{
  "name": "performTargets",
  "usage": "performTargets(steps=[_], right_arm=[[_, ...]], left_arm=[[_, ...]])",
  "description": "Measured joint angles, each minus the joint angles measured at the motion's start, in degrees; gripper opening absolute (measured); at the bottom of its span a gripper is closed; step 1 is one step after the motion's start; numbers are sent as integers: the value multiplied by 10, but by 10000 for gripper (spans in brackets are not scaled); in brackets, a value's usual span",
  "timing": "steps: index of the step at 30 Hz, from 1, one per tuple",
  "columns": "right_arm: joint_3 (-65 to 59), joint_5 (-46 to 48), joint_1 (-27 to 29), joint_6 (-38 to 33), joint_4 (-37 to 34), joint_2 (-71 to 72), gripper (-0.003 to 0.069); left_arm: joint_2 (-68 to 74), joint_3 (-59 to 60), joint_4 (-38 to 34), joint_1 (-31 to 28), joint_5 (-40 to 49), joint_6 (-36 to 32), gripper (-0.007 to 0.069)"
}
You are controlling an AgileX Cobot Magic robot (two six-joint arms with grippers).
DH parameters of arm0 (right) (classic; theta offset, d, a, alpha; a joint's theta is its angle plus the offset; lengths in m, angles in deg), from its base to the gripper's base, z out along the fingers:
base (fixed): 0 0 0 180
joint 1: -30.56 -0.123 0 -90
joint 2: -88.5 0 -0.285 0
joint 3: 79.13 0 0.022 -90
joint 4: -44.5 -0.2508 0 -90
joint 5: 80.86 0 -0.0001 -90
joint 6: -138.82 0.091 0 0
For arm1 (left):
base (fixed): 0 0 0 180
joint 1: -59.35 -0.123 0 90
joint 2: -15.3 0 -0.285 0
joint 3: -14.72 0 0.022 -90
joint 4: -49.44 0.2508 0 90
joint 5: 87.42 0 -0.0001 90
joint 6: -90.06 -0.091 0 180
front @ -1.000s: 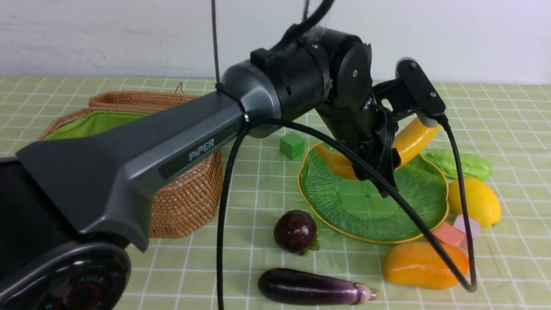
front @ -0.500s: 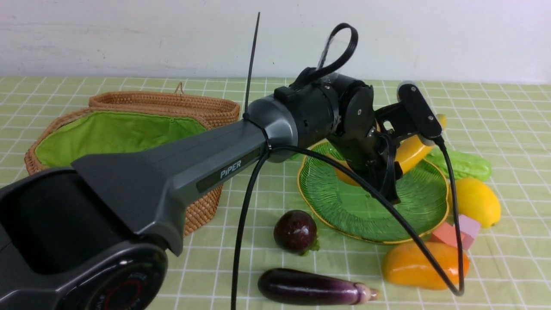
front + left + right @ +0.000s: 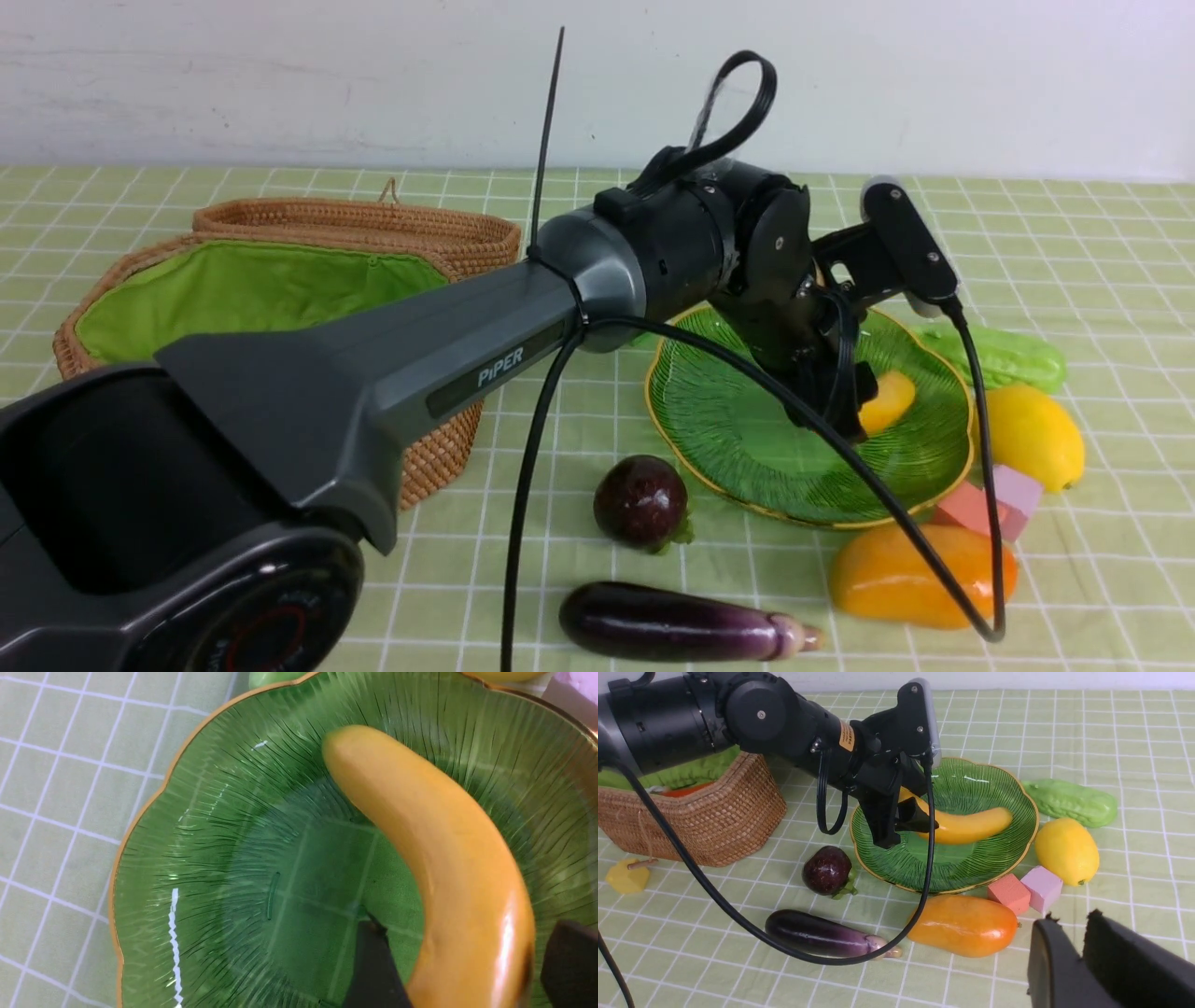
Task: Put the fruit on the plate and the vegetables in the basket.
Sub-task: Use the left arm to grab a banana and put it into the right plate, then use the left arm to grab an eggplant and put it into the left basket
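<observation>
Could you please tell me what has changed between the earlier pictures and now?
The left arm came down, and the left hand opened and let go of the long yellow plastic banana, which dropped from a raised tilt to lie in the ribbed green glass plate. The orange plastic mango, dark purple aubergine and brown wicker basket stayed put.

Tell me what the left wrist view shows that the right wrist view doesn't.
Only the left wrist view: the left gripper up close, its fingers either side of the banana, and the fine ribs of the plate. Only the right wrist view: the basket, purple ball, aubergine, mango and right gripper. Both: the banana lying on the plate.
</observation>
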Motion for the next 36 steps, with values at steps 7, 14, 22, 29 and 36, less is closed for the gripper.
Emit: performTargets(steps=[7,14,22,29,36], right_arm=[[0,0,0,0,0,0,115],[0,0,0,-10,1,0,116],[0,6,0,-59,-49,0,116],[0,66,0,-188,-139,0,117],[0,87,0,-217,-183,0,118]], left_arm=[[-19,1,0,0,54,38,438],[-139,0,40,0,243,187,55],[-258,157,35,2,294,196,-13],[-299,365,12,20,281,-3,-7],[-273,395,-12,18,173,-61,241]])
